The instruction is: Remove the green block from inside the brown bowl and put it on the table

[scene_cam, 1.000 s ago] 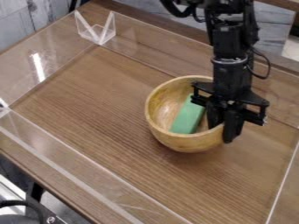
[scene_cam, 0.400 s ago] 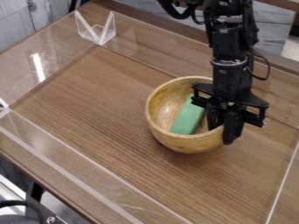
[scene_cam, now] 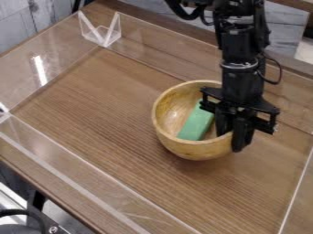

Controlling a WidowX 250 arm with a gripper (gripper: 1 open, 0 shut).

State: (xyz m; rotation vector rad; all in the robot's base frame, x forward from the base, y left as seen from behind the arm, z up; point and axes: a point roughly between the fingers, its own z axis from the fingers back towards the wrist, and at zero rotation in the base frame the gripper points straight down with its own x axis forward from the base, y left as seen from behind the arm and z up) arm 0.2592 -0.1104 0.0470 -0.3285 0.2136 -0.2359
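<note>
The brown bowl (scene_cam: 178, 137) stands right of centre on the table (scene_cam: 98, 119). Inside it the green block (scene_cam: 196, 122) lies tilted, its upper end raised toward the right. My gripper (scene_cam: 235, 128) reaches straight down into the right side of the bowl on the black arm (scene_cam: 240, 46). Its dark fingers (scene_cam: 243, 135) stand close together, astride the bowl's right rim, and appear to pinch that rim. The exact contact is hidden behind the fingers. The lower finger overlaps the bowl's right rim in this view.
Clear acrylic walls (scene_cam: 49, 64) run along the table's edges, with a folded clear piece (scene_cam: 101, 27) at the back left corner. Bare wood-grain tabletop lies to the left and in front of the bowl.
</note>
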